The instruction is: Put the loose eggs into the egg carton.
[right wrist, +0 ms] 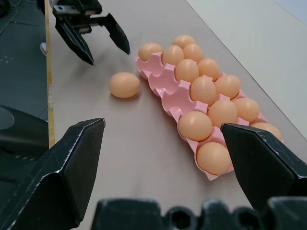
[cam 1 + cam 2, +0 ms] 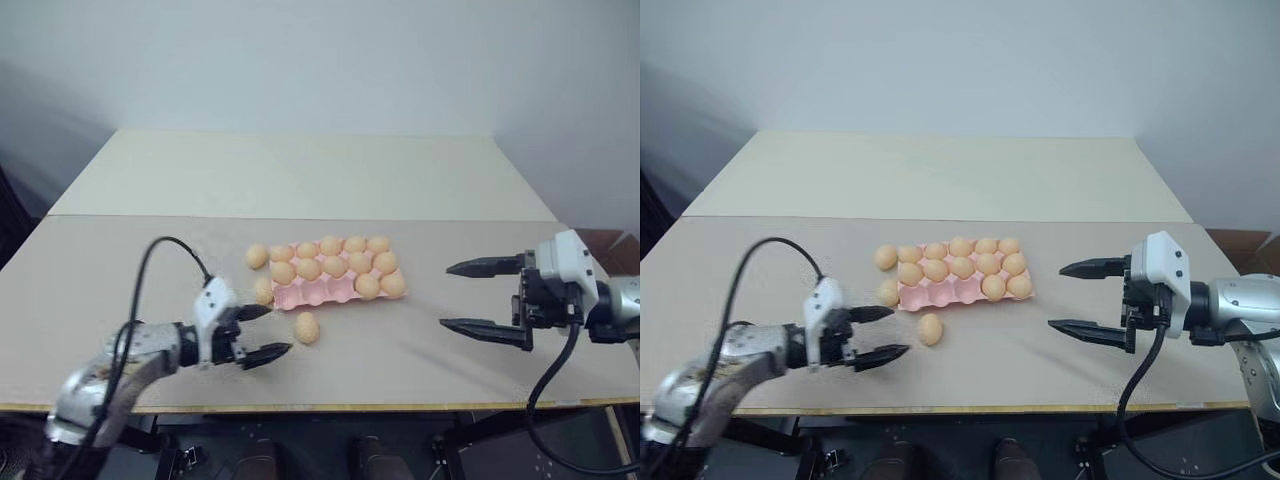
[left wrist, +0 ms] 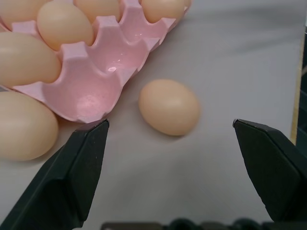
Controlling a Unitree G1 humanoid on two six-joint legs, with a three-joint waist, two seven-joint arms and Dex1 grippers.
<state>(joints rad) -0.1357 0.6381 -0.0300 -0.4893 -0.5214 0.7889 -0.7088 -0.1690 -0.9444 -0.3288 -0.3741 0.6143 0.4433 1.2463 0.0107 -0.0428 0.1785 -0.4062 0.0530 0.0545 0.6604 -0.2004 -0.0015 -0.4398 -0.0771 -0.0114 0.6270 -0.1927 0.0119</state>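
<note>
Your carton (image 2: 318, 292) is mostly full; one egg (image 3: 169, 107) lies just ahead between your left pincer's (image 2: 262, 333) wide-open, empty jaws, others beside it, right pincer (image 2: 482, 297) open, empty.

A bare test room or lab, by the look of it: a plain beige worktop (image 2: 420, 350) abutting a second cream table (image 2: 300, 175), pushed toward an unadorned white wall (image 2: 320, 60), with nothing domestic around.

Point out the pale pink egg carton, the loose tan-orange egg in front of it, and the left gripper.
pale pink egg carton (image 2: 318, 292), left eye view, empty front cups.
loose tan-orange egg (image 2: 306, 327), left eye view, shell centre.
left gripper (image 2: 272, 332), left eye view, between open fingertips.
</note>
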